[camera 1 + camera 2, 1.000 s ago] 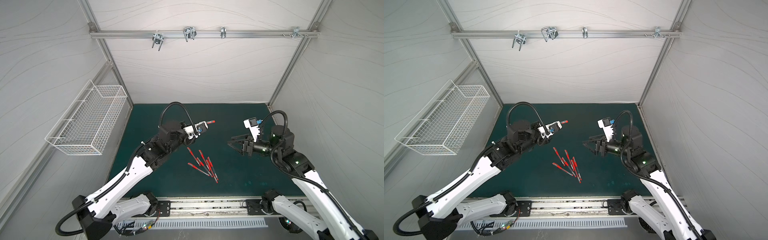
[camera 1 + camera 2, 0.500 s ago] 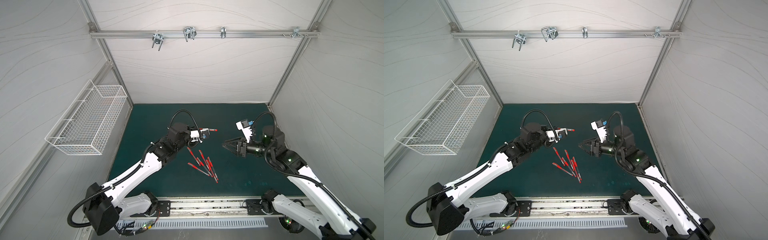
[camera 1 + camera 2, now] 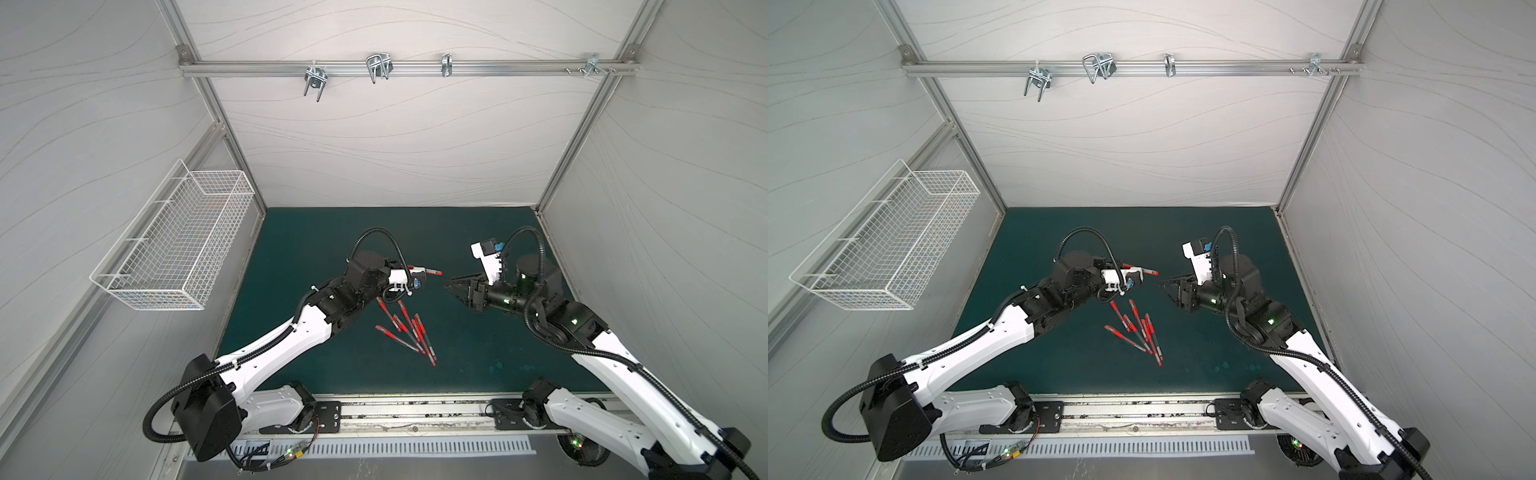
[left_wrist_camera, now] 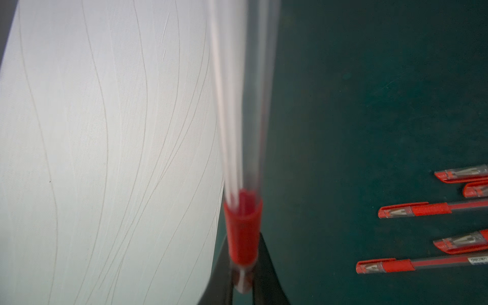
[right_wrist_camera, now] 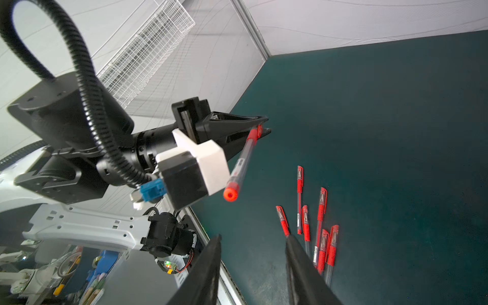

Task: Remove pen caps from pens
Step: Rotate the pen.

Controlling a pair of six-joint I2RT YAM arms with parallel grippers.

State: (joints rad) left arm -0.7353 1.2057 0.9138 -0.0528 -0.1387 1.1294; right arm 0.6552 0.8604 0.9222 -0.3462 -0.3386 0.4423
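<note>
Left end effector point(image 5: 260, 129) clamped on a pen point(image 5: 241, 161) (held aloft), right end effector point(image 3: 451, 286) parted — empty

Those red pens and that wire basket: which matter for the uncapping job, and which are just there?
Job:
held pen
left gripper
right gripper
pens on the mat

Just there:
wire basket
metal hooks

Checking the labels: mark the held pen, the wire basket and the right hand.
held pen point(image 5: 241, 161), right wrist view, mid barrel.
wire basket point(image 3: 174, 245), a top view, mesh side wall.
right hand point(image 3: 451, 286), a top view, between the fingertips.
</note>
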